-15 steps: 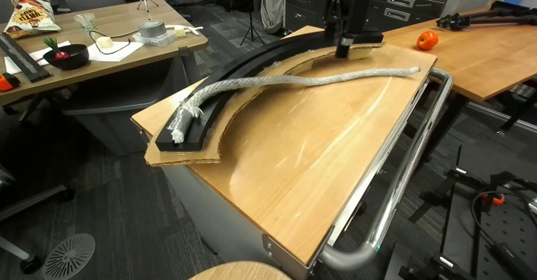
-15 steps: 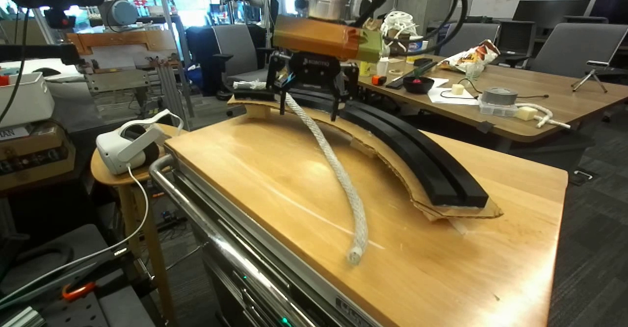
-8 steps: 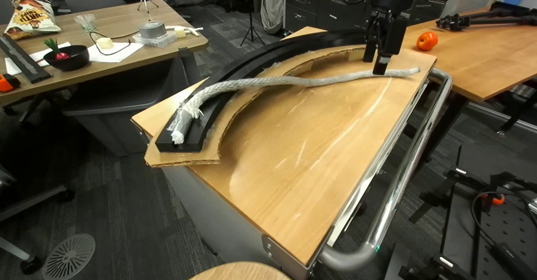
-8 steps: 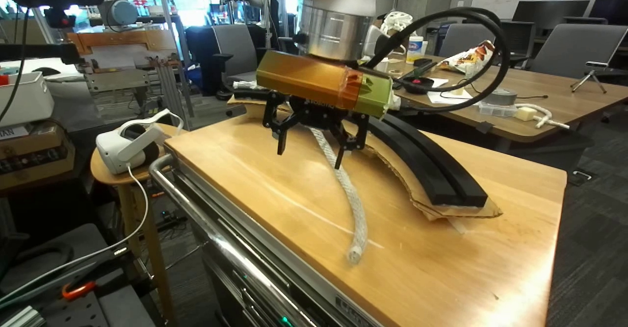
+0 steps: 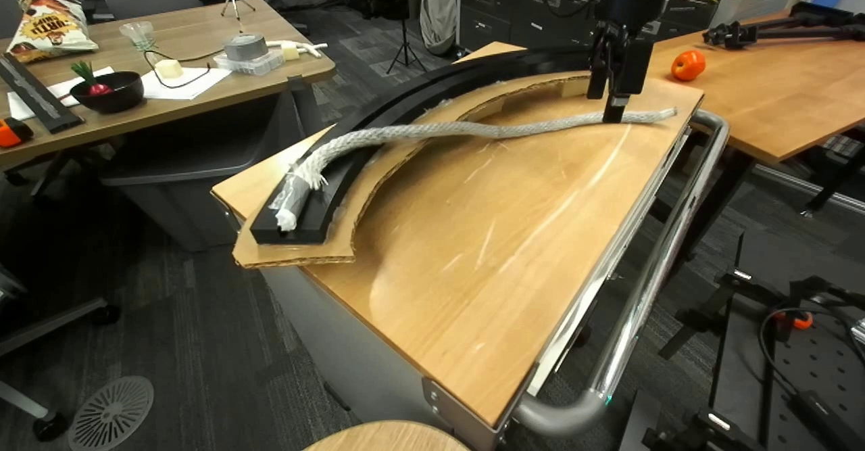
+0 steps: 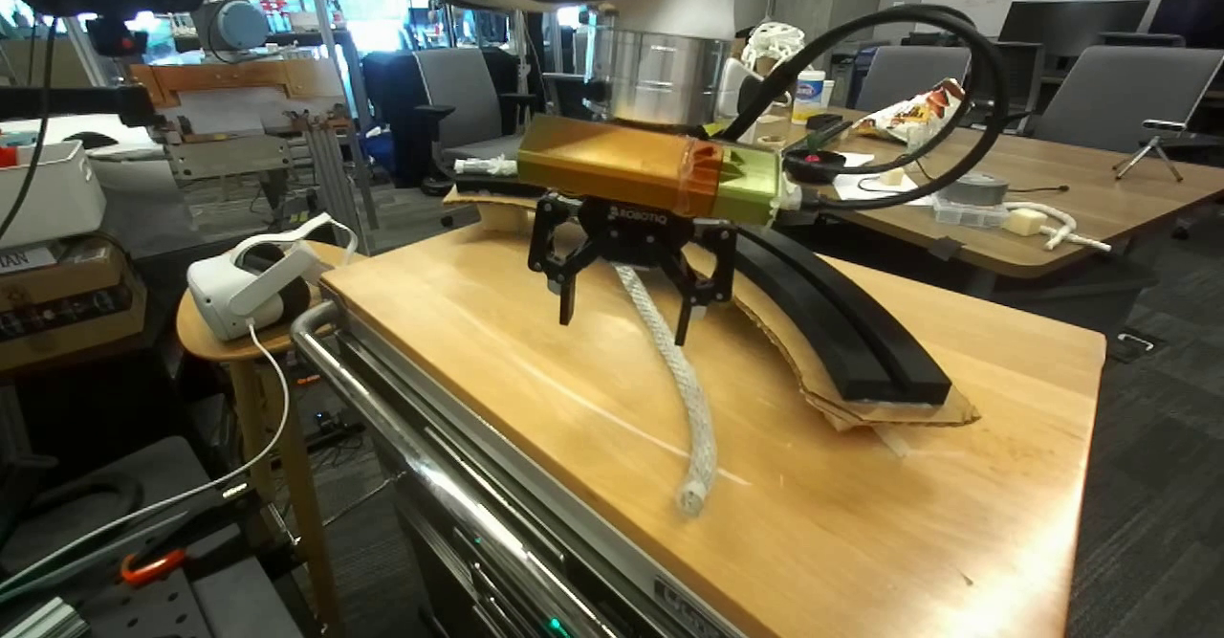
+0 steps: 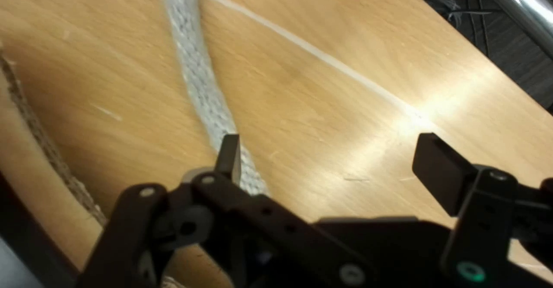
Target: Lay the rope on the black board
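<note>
Wrist view: the Robotiq gripper point(image 7: 330, 156) hangs over the wooden tabletop point(image 7: 293, 106), its two fingers point(image 7: 445, 171) spread wide, one overlapping the braided rope point(image 7: 194, 59); whether they touch cannot be told. Outward from there, in an exterior view, one rope tip lies on the tabletop near the tubular metal rail point(image 5: 642, 302); the other way, the rope crosses the cardboard base point(image 5: 340, 245) and its grey-wrapped end lies on the arc-shaped black board point(image 5: 405, 103).
</note>
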You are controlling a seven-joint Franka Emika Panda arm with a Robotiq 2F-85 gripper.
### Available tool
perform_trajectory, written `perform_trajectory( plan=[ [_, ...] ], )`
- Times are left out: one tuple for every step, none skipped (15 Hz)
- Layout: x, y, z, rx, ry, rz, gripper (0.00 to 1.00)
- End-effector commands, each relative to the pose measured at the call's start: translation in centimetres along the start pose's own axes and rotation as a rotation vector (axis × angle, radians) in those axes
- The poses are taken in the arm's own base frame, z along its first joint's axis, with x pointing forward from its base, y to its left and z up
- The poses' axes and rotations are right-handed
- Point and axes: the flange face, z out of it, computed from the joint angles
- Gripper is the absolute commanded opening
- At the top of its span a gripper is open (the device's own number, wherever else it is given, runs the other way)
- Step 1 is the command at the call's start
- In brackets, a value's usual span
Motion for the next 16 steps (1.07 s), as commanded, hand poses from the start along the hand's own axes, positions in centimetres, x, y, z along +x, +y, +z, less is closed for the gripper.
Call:
perform_trajectory(
  plan=[
    [1.2,1.4,0.2,-0.088,-0.018,-0.008,1.00],
    [1.3,1.6,0.5,-0.093,-0.022,-0.010,1.00],
    [1.4,1.9,0.9,-0.095,-0.025,-0.011,1.00],
    [1.6,2.2,1.3,-0.083,-0.022,-0.011,1.00],
    [1.6,2.4,1.8,-0.065,-0.024,-0.006,1.00],
    [1.8,2.6,2.2,-0.048,-0.025,-0.004,0.99],
    [1.9,2.9,2.6,-0.047,-0.025,0.002,0.96],
    [1.9,3.2,2.9,-0.043,-0.028,0.006,0.95],
    [2.0,3.4,3.2,-0.036,-0.029,0.009,0.88],
    [2.0,3.5,3.5,-0.036,-0.031,0.012,0.84],
    [2.0,3.7,3.6,-0.038,-0.031,0.013,0.77],
    [2.0,3.9,3.8,-0.040,-0.034,0.015,0.67],
    [2.0,4.0,3.9,-0.039,-0.033,0.016,0.60],
    [2.1,4.2,3.7,-0.043,-0.030,0.018,0.42],
    [2.0,4.4,3.6,-0.044,-0.030,0.021,0.36],
    [2.0,4.5,3.4,-0.045,-0.029,0.022,0.29]
  ],
)
